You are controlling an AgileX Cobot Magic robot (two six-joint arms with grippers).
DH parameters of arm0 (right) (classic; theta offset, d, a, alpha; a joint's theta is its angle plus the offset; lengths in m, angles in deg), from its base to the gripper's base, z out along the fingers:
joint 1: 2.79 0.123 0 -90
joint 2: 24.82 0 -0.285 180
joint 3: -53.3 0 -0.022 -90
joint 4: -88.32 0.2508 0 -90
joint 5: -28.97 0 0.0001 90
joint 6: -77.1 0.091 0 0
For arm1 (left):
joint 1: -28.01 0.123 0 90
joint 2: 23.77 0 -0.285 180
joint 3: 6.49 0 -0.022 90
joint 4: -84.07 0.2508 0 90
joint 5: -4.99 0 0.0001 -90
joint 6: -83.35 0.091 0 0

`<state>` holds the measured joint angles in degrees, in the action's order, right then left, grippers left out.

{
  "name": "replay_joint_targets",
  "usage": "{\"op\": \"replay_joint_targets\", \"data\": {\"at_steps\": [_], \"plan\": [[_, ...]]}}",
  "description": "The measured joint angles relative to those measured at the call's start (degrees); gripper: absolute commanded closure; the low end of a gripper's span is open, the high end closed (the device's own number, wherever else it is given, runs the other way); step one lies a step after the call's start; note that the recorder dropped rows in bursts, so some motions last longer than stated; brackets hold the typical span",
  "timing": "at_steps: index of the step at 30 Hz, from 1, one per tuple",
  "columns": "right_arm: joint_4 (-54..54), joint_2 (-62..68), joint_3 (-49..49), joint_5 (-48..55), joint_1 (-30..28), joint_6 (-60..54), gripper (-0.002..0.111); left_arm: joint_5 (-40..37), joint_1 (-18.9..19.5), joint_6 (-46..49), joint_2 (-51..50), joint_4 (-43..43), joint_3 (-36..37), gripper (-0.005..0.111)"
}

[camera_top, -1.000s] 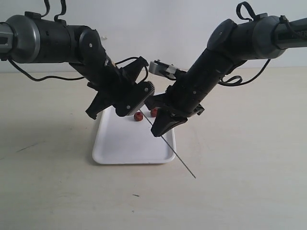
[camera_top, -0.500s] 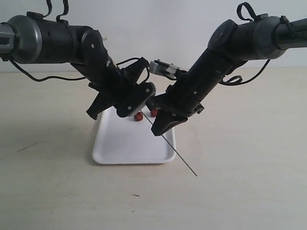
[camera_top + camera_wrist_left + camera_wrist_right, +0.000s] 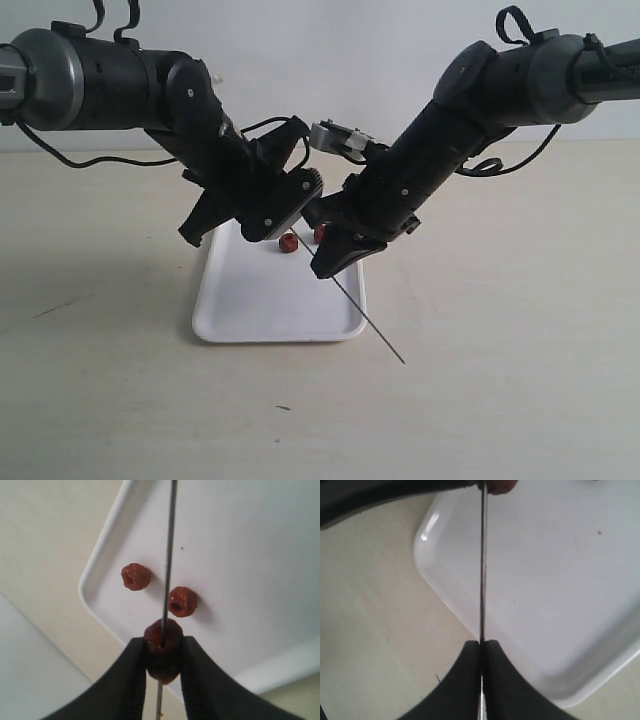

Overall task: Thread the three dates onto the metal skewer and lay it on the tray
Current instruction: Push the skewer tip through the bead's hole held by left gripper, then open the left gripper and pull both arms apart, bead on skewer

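My left gripper (image 3: 162, 652) is shut on one date (image 3: 163, 632), held above the white tray (image 3: 240, 555). The thin metal skewer (image 3: 169, 555) runs through that date and comes out behind it between the fingers. Two more dates (image 3: 135, 576) (image 3: 182, 601) lie loose on the tray near its corner. My right gripper (image 3: 481, 645) is shut on the skewer (image 3: 482, 570) partway along its length. In the exterior view the skewer (image 3: 365, 318) slants down from the left gripper (image 3: 285, 232) through the right gripper (image 3: 328, 268), and its free end hangs past the tray's (image 3: 260, 300) front right corner.
Both arms cross over the back half of the tray, fingers nearly touching. The tray rests on a pale table (image 3: 500, 380) in front of a white wall. A small dark speck (image 3: 284, 407) lies on the table in front of the tray.
The right gripper and the skewer have barely moved. The left gripper has barely moved.
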<state>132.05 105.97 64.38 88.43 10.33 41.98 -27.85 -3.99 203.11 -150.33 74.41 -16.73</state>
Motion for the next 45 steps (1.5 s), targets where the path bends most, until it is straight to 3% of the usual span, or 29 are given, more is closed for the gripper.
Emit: {"op": "replay_joint_targets", "data": {"at_steps": [10, 18, 34, 41, 45], "plan": [[1.09, 0.08, -0.37, 0.0, -0.23, -1.08, 0.108, 0.0, 0.0, 0.0, 0.0, -1.82, 0.0, 0.081], [1.09, 0.08, -0.48, -0.71, -0.23, -1.48, 0.108, 0.34, 0.0, 0.0, 0.0, -2.04, 0.0, 0.05], [1.57, 0.08, -0.48, -3.58, -0.44, -2.67, 0.108, 3.69, 0.0, -3.7, 0.14, -2.14, 0.0, 0.049], [1.57, 0.08, -0.48, -3.8, -0.44, -2.77, 0.108, 4.1, 0.0, -4.27, 0.14, -2.14, 0.0, 0.035], [1.68, 0.08, -0.48, -4.74, -0.44, -2.88, 0.108, 6.5, 0.0, -7.88, 0.14, -2.03, 0.0, 0.033]]}}
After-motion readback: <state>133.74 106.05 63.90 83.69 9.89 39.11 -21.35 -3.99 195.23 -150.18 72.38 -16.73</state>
